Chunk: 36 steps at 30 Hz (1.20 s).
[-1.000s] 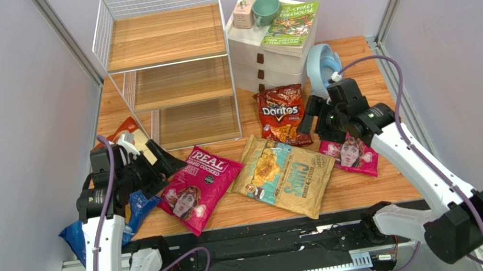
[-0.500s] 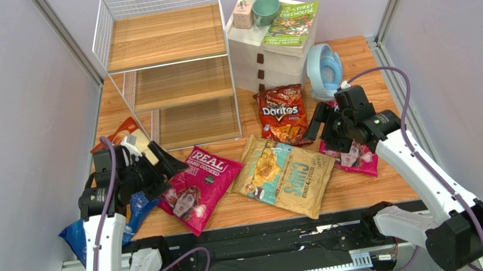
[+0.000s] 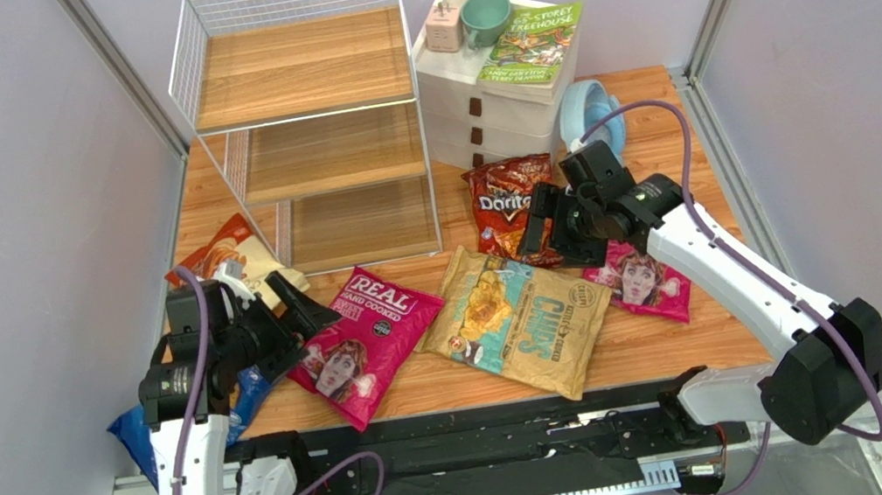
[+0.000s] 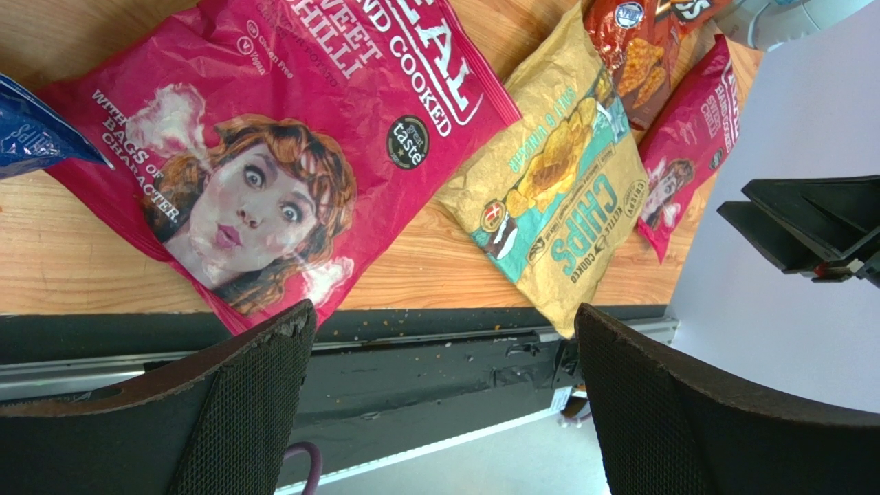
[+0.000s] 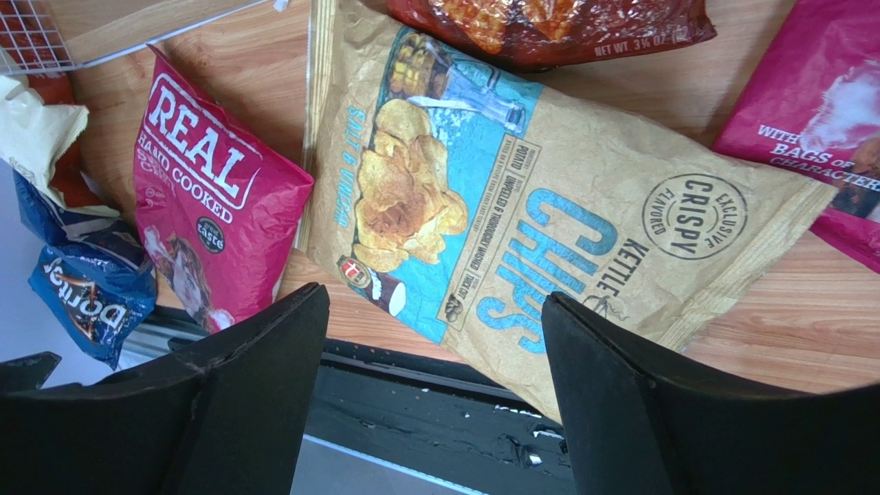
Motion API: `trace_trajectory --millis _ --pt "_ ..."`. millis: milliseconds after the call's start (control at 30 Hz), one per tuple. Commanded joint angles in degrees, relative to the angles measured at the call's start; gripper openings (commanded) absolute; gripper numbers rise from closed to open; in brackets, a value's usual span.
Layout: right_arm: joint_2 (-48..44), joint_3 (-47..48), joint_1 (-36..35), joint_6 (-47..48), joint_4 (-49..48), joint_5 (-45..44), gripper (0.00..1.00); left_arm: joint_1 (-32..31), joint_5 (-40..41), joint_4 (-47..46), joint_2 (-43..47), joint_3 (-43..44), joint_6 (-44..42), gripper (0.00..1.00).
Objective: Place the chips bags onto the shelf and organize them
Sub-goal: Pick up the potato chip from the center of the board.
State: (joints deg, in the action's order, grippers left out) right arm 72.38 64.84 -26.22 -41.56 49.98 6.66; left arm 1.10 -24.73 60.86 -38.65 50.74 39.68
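The white wire shelf (image 3: 307, 123) stands at the back left, its three wooden tiers bare. On the table lie a large magenta bag (image 3: 361, 340) (image 4: 279, 155) (image 5: 212, 222), the tan-and-teal CHIPS bag (image 3: 522, 318) (image 5: 537, 227) (image 4: 563, 186), red Doritos (image 3: 503, 201) (image 5: 547, 21), a small magenta bag (image 3: 647, 279) (image 5: 816, 113), blue Doritos (image 3: 134, 437) (image 5: 88, 284) and an orange-and-cream bag (image 3: 223, 249). My left gripper (image 3: 294, 305) (image 4: 444, 312) is open and empty above the large magenta bag's left edge. My right gripper (image 3: 543, 229) (image 5: 434, 299) is open and empty between the red Doritos and the CHIPS bag.
A white drawer unit (image 3: 500, 105) stands right of the shelf, with a green book (image 3: 534, 44), a green cup (image 3: 487, 17) and a pink box (image 3: 447, 23) on top. A light-blue object (image 3: 591, 124) lies behind my right arm. A black rail (image 3: 502, 430) runs along the near edge.
My right gripper has swung left, from over the small magenta bag to the red Doritos and CHIPS bags. My left gripper has shifted slightly toward the near edge. The bags have not moved.
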Motion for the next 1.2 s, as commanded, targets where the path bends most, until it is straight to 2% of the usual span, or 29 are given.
trace_trajectory --millis 0,300,633,767,833,900,1033,1167 --pt "-3.64 0.03 0.11 1.12 0.65 -2.61 0.81 -0.22 -0.32 -1.44 -1.16 1.20 0.75 0.98" --pt "-6.20 -1.38 0.73 1.48 -0.67 -2.88 0.81 -0.23 -1.20 -3.91 -4.15 2.17 0.75 0.96" --pt "-7.95 -2.61 1.17 0.26 -0.76 -4.71 0.80 -0.22 -0.93 -3.12 -2.66 2.70 0.75 0.98" --pt "-10.94 -6.20 5.99 -1.50 -0.76 -5.08 0.80 -0.22 -1.11 -2.77 -1.96 2.43 0.66 0.98" --pt "-12.34 -7.88 10.37 -2.38 -1.54 -2.19 0.80 -0.22 -0.93 -2.68 -1.51 1.99 0.66 0.98" --pt "-12.70 -8.94 13.63 0.49 -2.78 -1.03 0.80 -0.31 -0.58 -2.41 -1.60 2.26 0.49 0.98" --pt "-10.16 -5.35 26.45 4.99 -2.52 -4.09 0.85 -0.22 -2.25 -2.94 -2.22 1.03 1.18 0.98" --pt "-7.87 -0.68 29.81 5.44 -3.74 -5.78 0.89 -0.22 -4.88 -5.40 -1.95 -1.60 2.94 0.98"
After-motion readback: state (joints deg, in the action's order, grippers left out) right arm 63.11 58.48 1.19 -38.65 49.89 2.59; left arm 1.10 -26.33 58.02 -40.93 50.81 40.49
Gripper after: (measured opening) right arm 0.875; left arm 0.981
